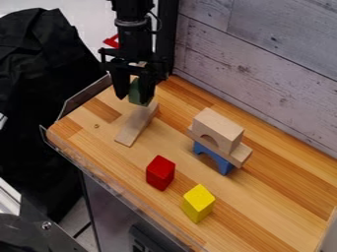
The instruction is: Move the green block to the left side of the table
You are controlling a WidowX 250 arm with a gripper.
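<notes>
The table (260, 201) is bordered like a shallow tray, with a clear low rim (109, 183) along its near side, and on it lie wooden blocks grouped around the blue arch (212, 158). That arch carries a flat plain slat (241, 154), and on the slat stands a plain arch (217, 128) with its curved opening downward. Toward the view's lower left from the blue arch is the red block (160, 173), and below the blue arch is the yellow block (198, 203), near the red one. Left of the blue arch a plain plank (136, 125) lies on the table. Up and left of the blue arch, over the plank's far end, the gripper (133, 100) hangs down, pinching the green block (134, 93) between its fingers; whether the block touches the plank is hard to tell from this slant. The surface is of striped light and darker wood. Behind the blue arch rises a wall (263, 54) of pale grey boards. Well to the left of the blue arch, past the table, hangs black cloth (39, 78), and a grey cabinet (115, 209) stands under the near side.
</notes>
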